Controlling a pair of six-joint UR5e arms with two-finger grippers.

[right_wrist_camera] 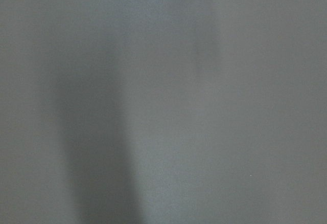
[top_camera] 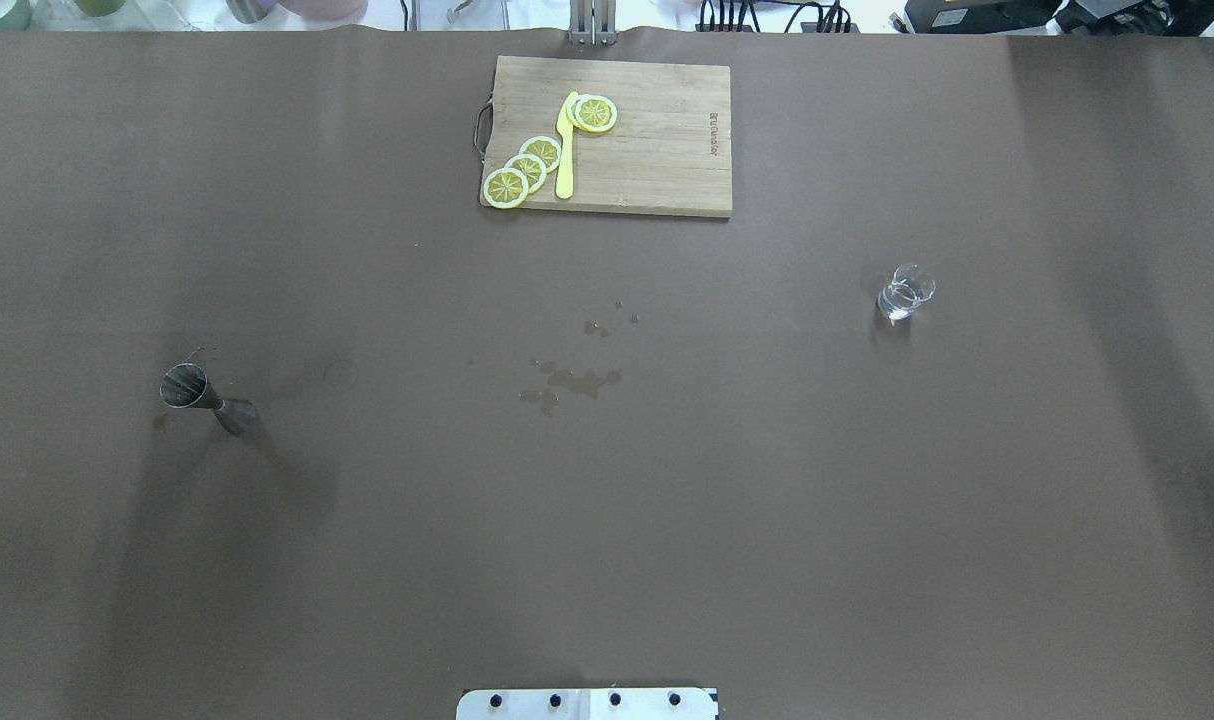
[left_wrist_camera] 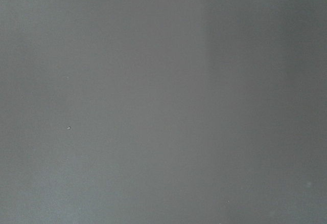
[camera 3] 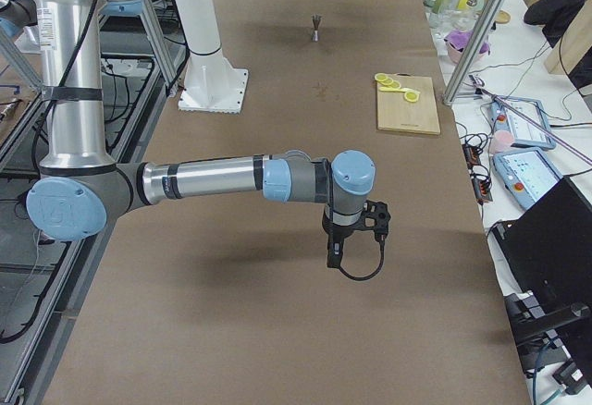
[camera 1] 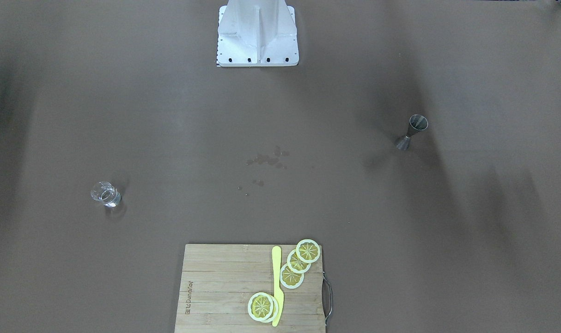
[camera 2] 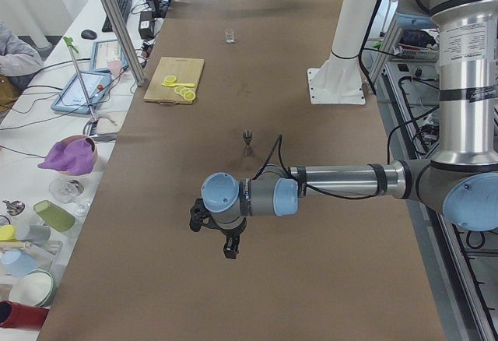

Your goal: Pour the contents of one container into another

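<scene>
Fingers on the left gripper (camera 2: 228, 245) and the right gripper (camera 3: 335, 253) show only in the side views, small and dark, so I cannot tell how far apart they stand, but they hold nothing. Both wrist views give only blurred brown table (top_camera: 607, 520). Well apart from either gripper, the metal jigger (top_camera: 207, 398) stands upright on the robot's left and the clear glass (top_camera: 905, 292) on its right, contents hard to judge.

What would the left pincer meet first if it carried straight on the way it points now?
The left pincer points straight down, and its wrist view shows only bare brown table. It would most likely meet that table first; the jigger stands well off its line, farther along the table.
</scene>
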